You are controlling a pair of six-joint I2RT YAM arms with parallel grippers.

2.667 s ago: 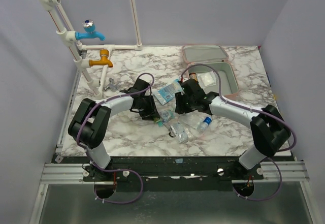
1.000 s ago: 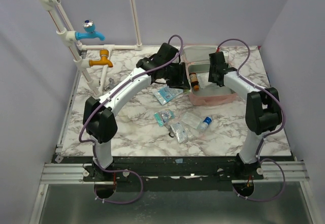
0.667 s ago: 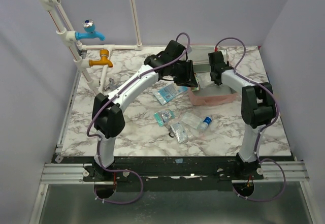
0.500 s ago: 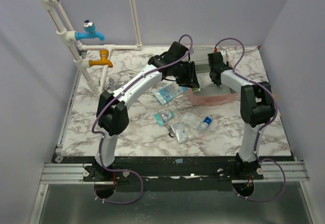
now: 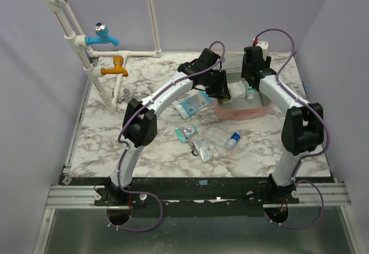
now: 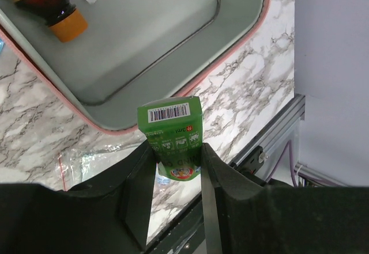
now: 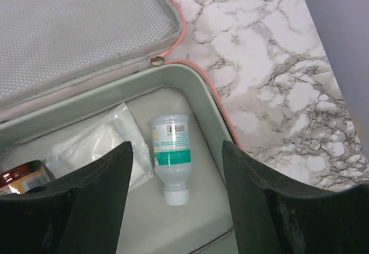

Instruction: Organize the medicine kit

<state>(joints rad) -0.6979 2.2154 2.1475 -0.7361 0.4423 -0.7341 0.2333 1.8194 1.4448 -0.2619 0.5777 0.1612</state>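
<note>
The medicine kit (image 5: pixel 245 110), a pale pink zip case with grey lining, lies open at the back right of the table. My left gripper (image 6: pixel 174 150) is shut on a small green box (image 6: pixel 170 128) with a barcode, just outside the kit's pink rim (image 6: pixel 232 52). A brown bottle (image 6: pixel 53 3) with an orange cap lies inside. My right gripper (image 7: pixel 176 150) hangs open above the kit's tray (image 7: pixel 190 219). Under it lie a clear bottle (image 7: pixel 171 150) with a green label and white cap, and a white packet (image 7: pixel 95 144). The mesh lid (image 7: pixel 81 23) is folded back.
On the marble in front of the kit lie several clear blister packets (image 5: pixel 193 103), (image 5: pixel 187 132), (image 5: pixel 203 148) and a small bottle with a blue cap (image 5: pixel 232 140). White pipes with a blue tap (image 5: pixel 102 35) and an orange tap (image 5: pixel 115 68) stand at the back left.
My right jaws have widened and the clear bottle now lies free in the kit; that arm has lifted back. My left arm has stretched farther right to the kit's edge.
</note>
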